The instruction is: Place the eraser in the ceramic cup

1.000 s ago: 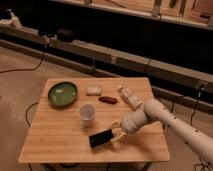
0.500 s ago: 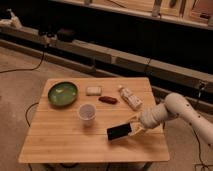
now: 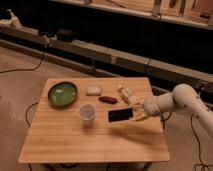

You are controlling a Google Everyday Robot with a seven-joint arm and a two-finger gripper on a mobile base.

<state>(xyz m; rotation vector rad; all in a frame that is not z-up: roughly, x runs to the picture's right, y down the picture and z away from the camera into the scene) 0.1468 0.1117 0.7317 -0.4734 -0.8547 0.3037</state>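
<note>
The eraser (image 3: 120, 115), a flat black block, is held in my gripper (image 3: 136, 115) by its right end, lifted above the wooden table (image 3: 60, 145). The white ceramic cup (image 3: 87, 113) stands upright on the table to the left of the eraser, a short gap apart. My white arm (image 3: 182, 100) reaches in from the right.
A wide green bowl (image 3: 62, 93) sits at the table's back left. A small white block (image 3: 93, 90), a reddish-brown oblong thing (image 3: 107, 100) and a pale bottle-like object (image 3: 128, 94) lie along the back. Shelving runs behind the table.
The gripper has carried the eraser up off the table's front, first out to the right, and now holds it level beside the cup.
</note>
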